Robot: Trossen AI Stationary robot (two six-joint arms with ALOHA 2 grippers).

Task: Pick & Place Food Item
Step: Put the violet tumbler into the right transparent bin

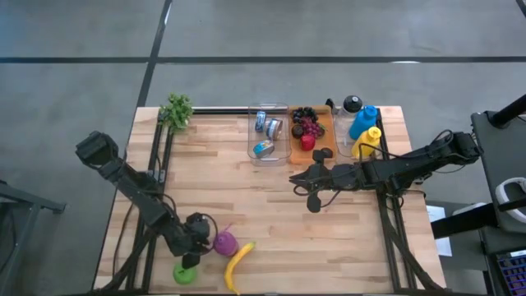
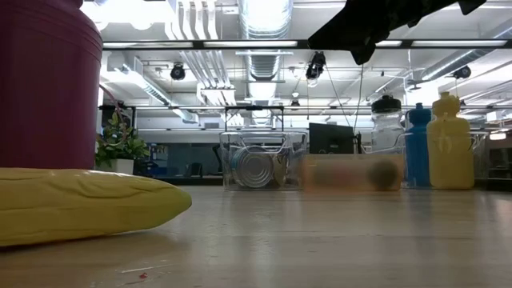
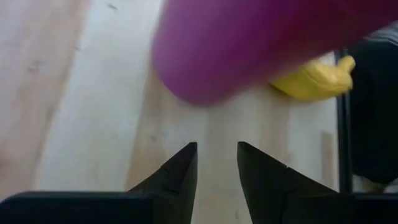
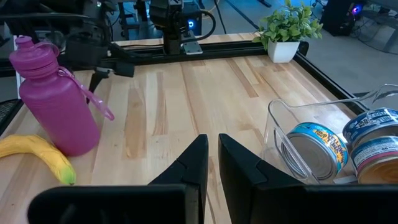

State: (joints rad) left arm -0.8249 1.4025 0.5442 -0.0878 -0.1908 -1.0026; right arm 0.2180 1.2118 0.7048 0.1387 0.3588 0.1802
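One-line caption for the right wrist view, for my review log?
Right hand, empty, faces a purple bottle beside a banana, with cans in a clear bin.

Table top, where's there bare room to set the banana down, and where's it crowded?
Free: the wide wooden middle of the table, between the plant and the purple bottle, left of the right gripper.
Crowded: the far edge with the can bin, fruit tray and bottles; the near-left corner around the left gripper and banana.
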